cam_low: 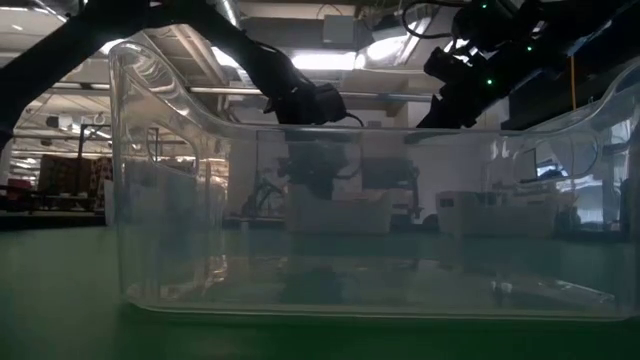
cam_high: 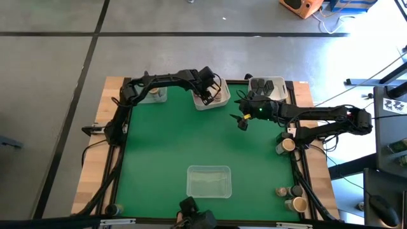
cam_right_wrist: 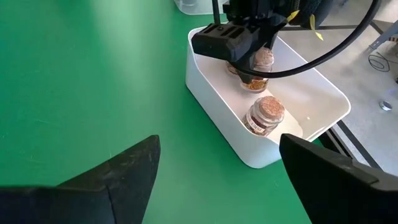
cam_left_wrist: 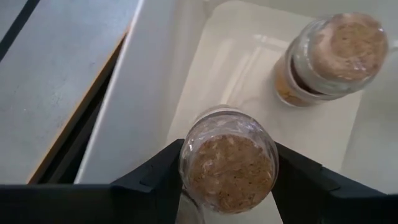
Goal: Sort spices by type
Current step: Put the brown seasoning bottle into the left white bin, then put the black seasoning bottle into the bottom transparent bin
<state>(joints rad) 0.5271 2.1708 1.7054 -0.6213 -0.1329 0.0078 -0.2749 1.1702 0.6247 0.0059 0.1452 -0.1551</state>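
Three small clear spice jars with tan cork-like tops are at a white tray [cam_right_wrist: 211,118] on the far middle of the green mat. My left gripper [cam_high: 208,95] hangs over this tray, opening around one jar [cam_left_wrist: 229,165]. Another jar [cam_right_wrist: 264,115], also seen in the left wrist view [cam_left_wrist: 333,56], stands upright inside the tray. My right gripper [cam_right_wrist: 217,168] is open and holds nothing. It hovers over the bare mat just right of the white tray [cam_high: 243,122]. My left gripper has the jar's glass body just below its top [cam_left_wrist: 193,158] between the two fingers [cam_left_wrist: 155,177], one on either side. The fingers come from above, pointing down into the white tray. The jar stays upright, top toward the wrist; whether its base touches the tray floor cannot be told.
A white tray [cam_high: 267,84] with dark items sits at the far right, a clear tray [cam_high: 154,94] at the far left, and a larger clear tray [cam_high: 208,181] near the mat's near edge, filling the low view [cam_low: 300,200]. Several jars [cam_high: 286,145] [cam_high: 294,194] stand along the right edge.
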